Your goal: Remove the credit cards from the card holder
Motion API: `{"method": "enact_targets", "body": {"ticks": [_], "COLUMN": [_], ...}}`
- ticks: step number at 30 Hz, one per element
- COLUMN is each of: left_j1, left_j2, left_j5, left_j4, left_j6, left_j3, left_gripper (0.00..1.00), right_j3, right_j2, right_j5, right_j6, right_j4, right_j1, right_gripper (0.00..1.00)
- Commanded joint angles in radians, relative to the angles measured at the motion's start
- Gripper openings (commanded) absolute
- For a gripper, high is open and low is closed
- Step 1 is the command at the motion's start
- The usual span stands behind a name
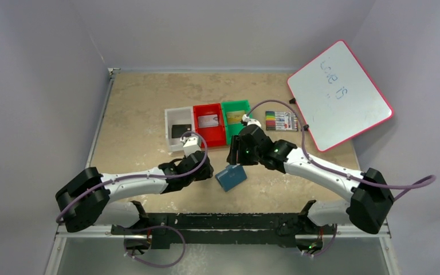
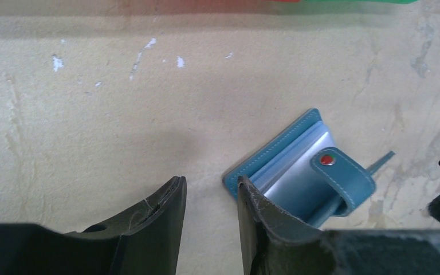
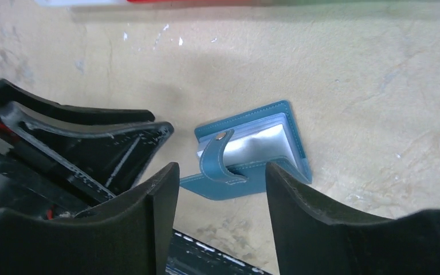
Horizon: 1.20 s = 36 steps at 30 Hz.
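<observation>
The teal card holder (image 1: 231,177) lies on the tabletop (image 1: 137,109). It is half open, its snap strap is undone, and pale clear pockets show inside. The left fingers (image 2: 169,206) sit just at its 9 o'clock, a little apart, with nothing in them. The right fingers (image 3: 298,200) hang near its 12 o'clock, spread wide, holding nothing. Farther off at 12 o'clock stand 3 bins. The white bin (image 1: 169,129) has a black card (image 1: 180,130). The red bin (image 1: 212,136) has a pale grey card (image 1: 208,121). The green bin (image 1: 235,106) has a gold card (image 1: 234,117).

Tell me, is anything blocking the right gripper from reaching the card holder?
Nothing visible. The card holder lies on bare table just beyond the open right gripper; the left gripper sits off to one side.
</observation>
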Motion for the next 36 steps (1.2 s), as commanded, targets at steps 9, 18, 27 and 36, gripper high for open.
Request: {"method": "enact_targets", "body": {"ticks": [9,18,27,36], "left_j1": [-0.003,0.002,0.001,-0.005], "left_j2": [0.058,0.047,0.091,0.124], "left_j5": [0.168,0.382,0.513,0.562], "left_j4": [0.201,0.371,0.430,0.420], "left_j6": [0.060,0.061,0.078,0.092], "left_j3": [0.074,0.016,0.028,0.046], "left_gripper": [0.46,0.49,0.44,0.36], "right_j3": [-0.154,-0.256,-0.278,-0.318], "right_j2": [-0.224,-0.252,-0.249,-0.238], "right_j5": [0.079,0.079,0.087,0.028], "right_j6": [0.365,0.548,0.636,0.655], "right_j4": [-0.080,0.036,-0.009,0.030], "right_j1": [0.003,0.002,0.002,0.001], "right_gripper": [0.71,0.70,0.67,0.57]}}
